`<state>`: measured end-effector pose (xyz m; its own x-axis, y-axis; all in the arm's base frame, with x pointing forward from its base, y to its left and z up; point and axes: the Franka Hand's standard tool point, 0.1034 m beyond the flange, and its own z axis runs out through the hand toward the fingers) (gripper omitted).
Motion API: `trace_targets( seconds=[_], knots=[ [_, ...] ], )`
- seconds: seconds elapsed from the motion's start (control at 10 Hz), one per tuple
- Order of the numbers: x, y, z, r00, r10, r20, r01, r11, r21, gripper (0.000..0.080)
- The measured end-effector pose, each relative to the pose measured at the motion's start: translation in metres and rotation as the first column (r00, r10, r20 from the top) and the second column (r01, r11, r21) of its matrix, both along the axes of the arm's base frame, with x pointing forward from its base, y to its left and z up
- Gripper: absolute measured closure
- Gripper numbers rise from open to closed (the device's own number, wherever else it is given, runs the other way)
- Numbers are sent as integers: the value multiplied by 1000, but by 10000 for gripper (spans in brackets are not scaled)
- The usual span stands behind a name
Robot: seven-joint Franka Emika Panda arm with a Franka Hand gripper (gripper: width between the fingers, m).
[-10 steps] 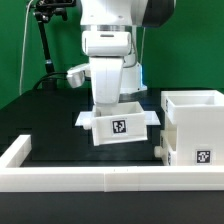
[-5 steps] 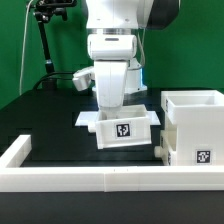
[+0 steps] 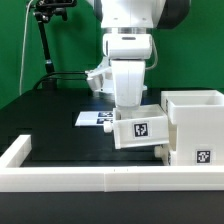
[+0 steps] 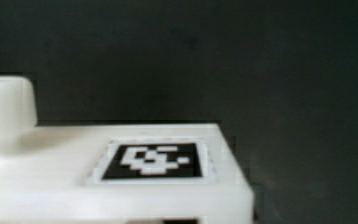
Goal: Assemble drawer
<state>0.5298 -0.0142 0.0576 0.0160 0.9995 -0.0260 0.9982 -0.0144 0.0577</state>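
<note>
My gripper [image 3: 130,104] is shut on a small white tray [image 3: 140,128] with a black-and-white tag on its front face; the fingertips are hidden behind the tray's wall. The tray hangs tilted just above the table, its edge close to the large white case [image 3: 196,120] at the exterior view's right. The case is open on top and has a tag low on its front. A small white stub [image 3: 160,150] sticks out at its lower left. The wrist view shows the tray's tagged face [image 4: 155,160] and a white knob [image 4: 2,105]. A second tray sits low in the case.
The marker board [image 3: 95,118] lies flat on the black table behind the tray. A low white rim [image 3: 90,180] edges the table's front and left. A black camera stand [image 3: 45,45] stands at the back left, before a green backdrop.
The arm has moved toward the exterior view's right with the tray, from over the marker board to beside the case. The marker board is still partly hidden.
</note>
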Motion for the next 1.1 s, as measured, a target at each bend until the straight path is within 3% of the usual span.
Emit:
trace_targets(
  seconds=[0.5,1.1],
  knots=[
    [-1,8,-6,1000,-12,-11,12,1000,-1,755],
    [1,6,-5,999,-18,-26,18,1000,-12,755]
  ],
)
